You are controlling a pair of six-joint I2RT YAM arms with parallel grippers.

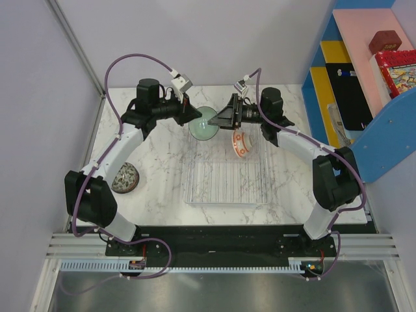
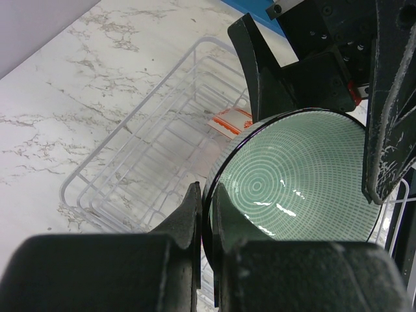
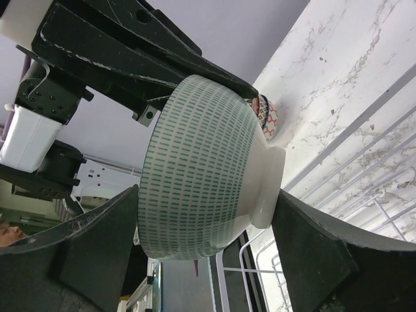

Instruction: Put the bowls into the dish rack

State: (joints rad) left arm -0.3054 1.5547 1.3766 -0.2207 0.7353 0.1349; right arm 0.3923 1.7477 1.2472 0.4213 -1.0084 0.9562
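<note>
A pale green bowl (image 1: 205, 125) hangs tilted on its side above the far left corner of the wire dish rack (image 1: 227, 188). My left gripper (image 1: 194, 116) is shut on its rim, one finger inside and one outside (image 2: 209, 195); the ringed inside of the bowl (image 2: 292, 188) faces that camera. My right gripper (image 1: 218, 120) spans the same bowl (image 3: 201, 188), one finger at the rim and one against the foot (image 3: 207, 198). An orange-red-and-white bowl (image 1: 239, 143) stands on edge in the rack's far right part. A speckled bowl (image 1: 125, 179) sits on the table at the left.
The rack (image 2: 143, 162) lies mid-table on white marble. Its near rows of tines hold nothing. A blue and pink shelf unit (image 1: 364, 97) with boxes stands to the right. A grey wall runs along the left table edge.
</note>
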